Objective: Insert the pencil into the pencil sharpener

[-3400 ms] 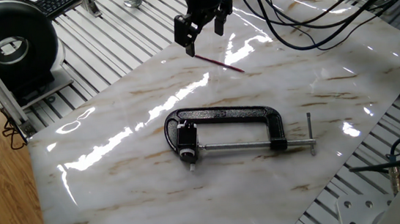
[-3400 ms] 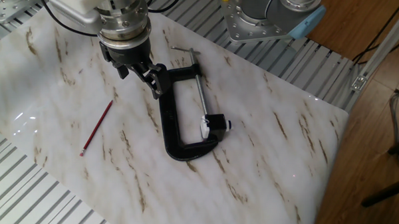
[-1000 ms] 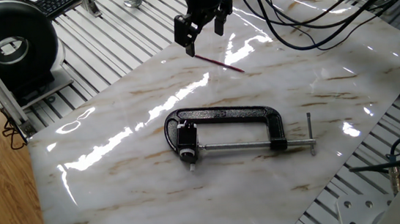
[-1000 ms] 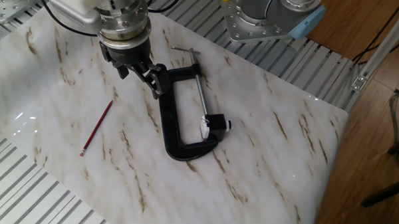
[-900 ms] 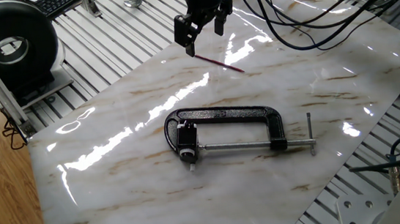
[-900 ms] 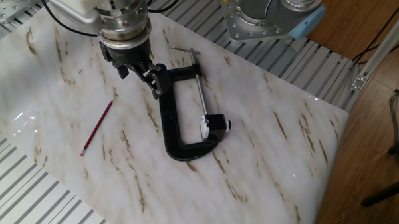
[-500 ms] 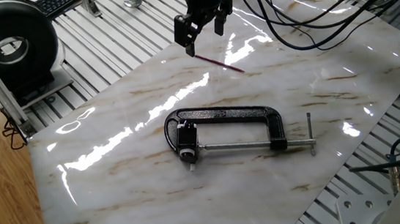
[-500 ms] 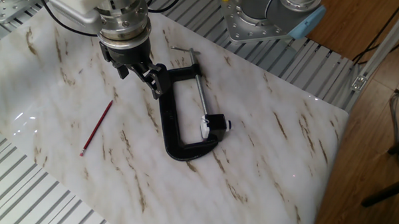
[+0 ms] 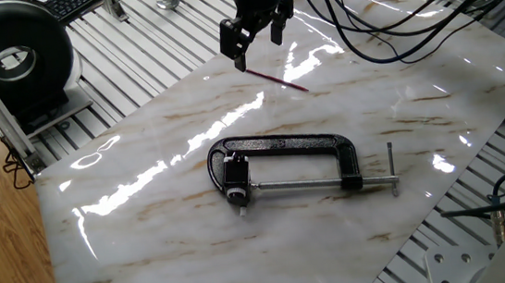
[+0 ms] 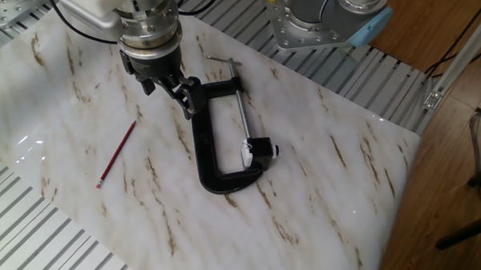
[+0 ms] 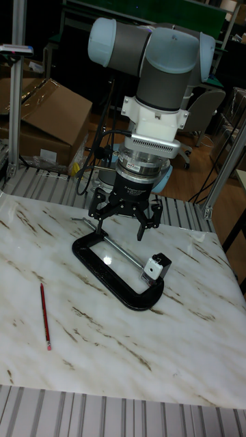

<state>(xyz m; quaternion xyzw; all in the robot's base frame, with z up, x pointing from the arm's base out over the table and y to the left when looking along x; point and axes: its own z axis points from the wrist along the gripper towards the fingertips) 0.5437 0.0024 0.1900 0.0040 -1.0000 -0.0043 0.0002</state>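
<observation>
The gripper (image 10: 168, 91) hangs above the marble table top (image 10: 322, 172) with its two fingers (image 10: 148, 84) spread wide. Nothing sits between them and they hold nothing. In the other fixed view one finger overlaps the 12 o'clock end of the clamp (image 10: 201, 156); whether it touches the metal cannot be told from there. The tall fixed view shows the gripper (image 11: 123, 222) raised over the clamp's (image 11: 109, 270) screw-handle end, its fingertips off the table.

The pencil (image 10: 117, 155) lies flat on the marble by itself, at about 9 o'clock from the clamp in the other fixed view and well apart from it. It runs from 1 o'clock to 7 o'clock. In one fixed view the pencil (image 9: 276, 80) appears just below the gripper (image 9: 257, 43), at 12 o'clock from the clamp (image 9: 290, 143). In the tall fixed view the pencil (image 11: 44, 317) is at 8 o'clock from the gripper, clear of the fingers.

The pencil sharpener (image 10: 259, 149) sits inside the clamp's mouth, at the tip of the screw rod (image 10: 241, 119), at about 4 o'clock from the gripper. It is a small black block with a pale patch on it, seen also in one fixed view (image 9: 234, 173) and the tall fixed view (image 11: 158, 265). Pencil and sharpener are far apart, with the clamp's spine between them.
</observation>
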